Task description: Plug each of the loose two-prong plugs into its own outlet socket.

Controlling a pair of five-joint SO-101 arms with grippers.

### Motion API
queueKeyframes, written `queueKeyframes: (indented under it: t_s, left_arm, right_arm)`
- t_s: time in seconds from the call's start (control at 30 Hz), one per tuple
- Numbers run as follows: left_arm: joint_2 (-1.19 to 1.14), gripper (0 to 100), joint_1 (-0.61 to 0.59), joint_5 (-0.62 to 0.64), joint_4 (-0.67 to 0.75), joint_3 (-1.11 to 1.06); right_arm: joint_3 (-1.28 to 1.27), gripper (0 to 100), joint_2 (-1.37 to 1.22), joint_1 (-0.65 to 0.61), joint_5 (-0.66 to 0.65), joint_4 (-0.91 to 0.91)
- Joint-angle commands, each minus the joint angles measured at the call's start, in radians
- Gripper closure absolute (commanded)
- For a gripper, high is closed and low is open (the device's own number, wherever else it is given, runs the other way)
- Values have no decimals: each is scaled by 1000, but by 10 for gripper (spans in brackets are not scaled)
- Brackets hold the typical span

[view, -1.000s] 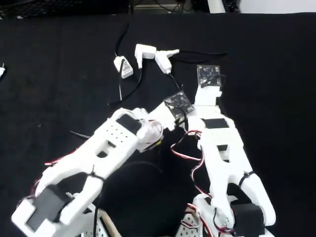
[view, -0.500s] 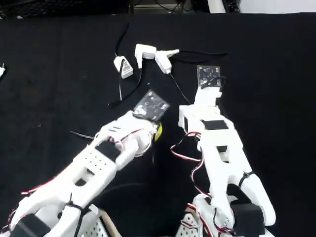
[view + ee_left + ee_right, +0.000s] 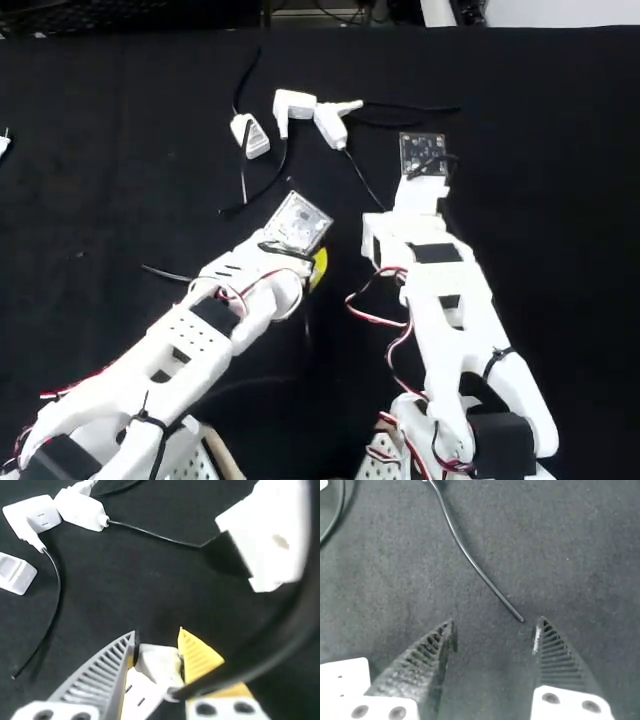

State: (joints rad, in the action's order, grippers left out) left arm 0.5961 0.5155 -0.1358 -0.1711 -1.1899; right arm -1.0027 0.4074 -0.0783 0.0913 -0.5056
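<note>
The carry step is under way. The left gripper (image 3: 156, 635) pinches a white plug (image 3: 156, 663) between its grey and yellow fingers, with the plug's black cord trailing out past the yellow one. The plug hangs just above the table (image 3: 540, 150), near the middle.

The next move, as I judge it, takes the plug, already joined to a slotted white socket piece, back toward the near side. Whether the white outlet socket at the far side is free I cannot tell, since another white piece (image 3: 80, 511) sits touching it.

Between plug and far socket lies open black cloth. Loops of thin cable (image 3: 243, 175) lie near the socket and could catch. The right arm (image 3: 440, 290) stands close alongside. The right gripper (image 3: 495, 625) is spread wide and grips nothing, with a loose cable end (image 3: 519, 619) on the cloth between its fingers — little spare room on that side.
</note>
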Motion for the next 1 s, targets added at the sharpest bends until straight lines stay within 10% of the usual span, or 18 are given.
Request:
queueKeyframes:
  t_s: [0.0,0.33,0.97]
  left_arm:
    - [32,971,-5,-54,41,-10]
    - [40,971,28,-172,594,-303]
    - [43,971,120,-100,381,-257]
  right_arm:
    - [-2,761,-1,11,2,37]
    - [-15,761,-1,11,2,58]
    - [-35,761,-8,152,2,204]
